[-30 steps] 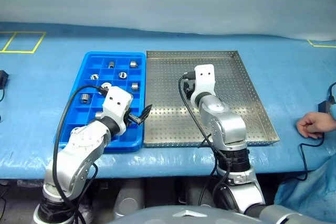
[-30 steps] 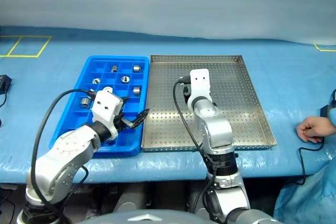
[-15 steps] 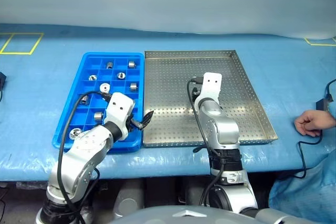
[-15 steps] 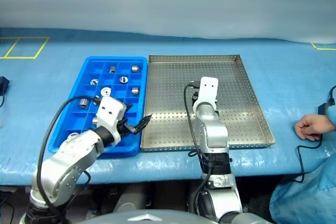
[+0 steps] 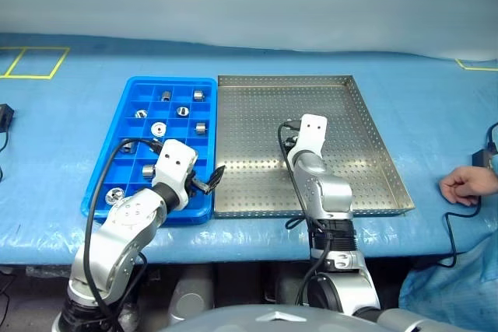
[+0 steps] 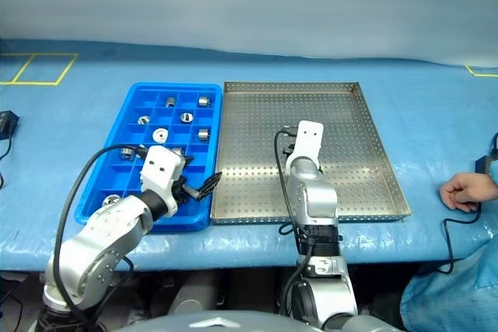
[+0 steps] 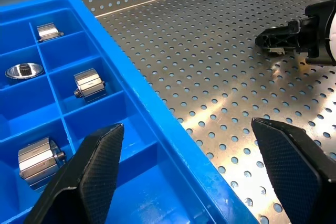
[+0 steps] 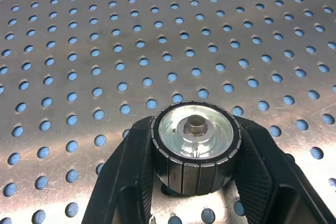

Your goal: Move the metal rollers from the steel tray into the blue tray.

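Note:
My right gripper (image 8: 194, 132) rests on the perforated floor of the steel tray (image 5: 257, 106), shut on a metal roller (image 8: 195, 148) whose shiny end face looks toward the wrist camera. In the left wrist view the right gripper (image 7: 283, 39) lies low on the tray's floor. My left gripper (image 5: 210, 181) hangs open with nothing between its fingers (image 7: 94, 166), over the seam between the blue tray (image 5: 167, 81) and the steel tray, near their front edges. Several metal rollers (image 5: 201, 127) sit in separate compartments of the blue tray.
A person's hand (image 5: 465, 186) rests on the blue table cover right of the steel tray, beside a black cable. A black device (image 5: 4, 116) lies at the far left edge. Yellow tape (image 5: 31, 61) marks the back left of the table.
My right gripper has sunk to the steel tray's floor and closed on a roller. The left arm dipped slightly at first, then held still.

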Available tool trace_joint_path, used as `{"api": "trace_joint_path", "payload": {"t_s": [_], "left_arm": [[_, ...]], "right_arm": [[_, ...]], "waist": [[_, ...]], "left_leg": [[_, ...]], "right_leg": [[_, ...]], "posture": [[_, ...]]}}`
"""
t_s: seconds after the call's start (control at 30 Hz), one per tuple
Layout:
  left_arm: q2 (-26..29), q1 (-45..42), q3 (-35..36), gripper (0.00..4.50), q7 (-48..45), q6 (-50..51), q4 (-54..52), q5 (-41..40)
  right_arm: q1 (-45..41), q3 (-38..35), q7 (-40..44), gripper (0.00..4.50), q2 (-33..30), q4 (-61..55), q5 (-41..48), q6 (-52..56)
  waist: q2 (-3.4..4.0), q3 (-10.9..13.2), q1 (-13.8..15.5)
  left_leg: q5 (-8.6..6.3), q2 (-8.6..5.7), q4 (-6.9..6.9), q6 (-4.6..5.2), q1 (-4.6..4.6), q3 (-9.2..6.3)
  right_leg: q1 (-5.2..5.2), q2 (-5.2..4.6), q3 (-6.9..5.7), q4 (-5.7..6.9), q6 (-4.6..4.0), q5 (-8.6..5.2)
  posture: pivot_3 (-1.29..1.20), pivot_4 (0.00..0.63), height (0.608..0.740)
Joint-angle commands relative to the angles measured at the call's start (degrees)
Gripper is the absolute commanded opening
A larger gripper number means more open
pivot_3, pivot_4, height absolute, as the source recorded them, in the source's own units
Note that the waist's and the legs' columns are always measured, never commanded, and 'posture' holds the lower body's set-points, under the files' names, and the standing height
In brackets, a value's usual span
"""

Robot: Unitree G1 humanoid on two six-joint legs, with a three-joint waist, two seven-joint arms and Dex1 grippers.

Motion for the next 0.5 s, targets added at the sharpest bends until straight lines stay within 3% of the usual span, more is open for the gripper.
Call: {"api": "trace_joint_path", "payload": {"t_s": [0.03,0.23,0.4,0.5], "left_arm": [[-0.19,-0.07,0.55,4.26,0.37,-0.96,-3.14,0.41],[0.31,0.24,1.36,4.26,0.4,-0.87,-3.46,0.23],[2.25,3.08,6.61,4.26,0.6,0.27,-7.02,-0.03],[3.43,5.35,10.77,4.26,0.38,0.19,-9.06,-0.37]], "right_arm": [[-1.32,-0.1,-0.01,1.71,1.78,-1.13,1.11,-0.45],[-1.75,2.97,3.54,1.71,0.77,-3.73,1.87,-1.64],[-2.74,12.68,24.37,1.71,-2.75,-12.92,11.9,2.29],[-2.97,17.31,32.79,1.71,-5.82,-16.92,16.23,4.52]], "waist": [[0.0,0.0,0.0],[0.01,0.01,-0.05],[0.04,0.03,-0.5],[0.04,0.03,-0.2]], "left_leg": [[0.0,0.0,0.0,0.0,0.0,0.0],[0.0,0.01,0.0,0.0,0.01,0.0],[0.0,0.08,-0.02,0.0,-0.02,-0.01],[0.0,0.08,-0.09,0.0,0.05,-0.06]], "right_leg": [[0.0,0.0,0.0,0.0,0.0,0.0],[-0.01,0.02,0.02,0.01,0.01,0.0],[-0.06,0.07,0.04,0.01,-0.01,0.02],[-0.02,0.08,0.02,0.01,-0.05,-0.02]], "posture": [[0.26,0.15,0.74],[0.26,0.15,0.74],[0.27,0.15,0.74],[0.28,0.15,0.74]]}}
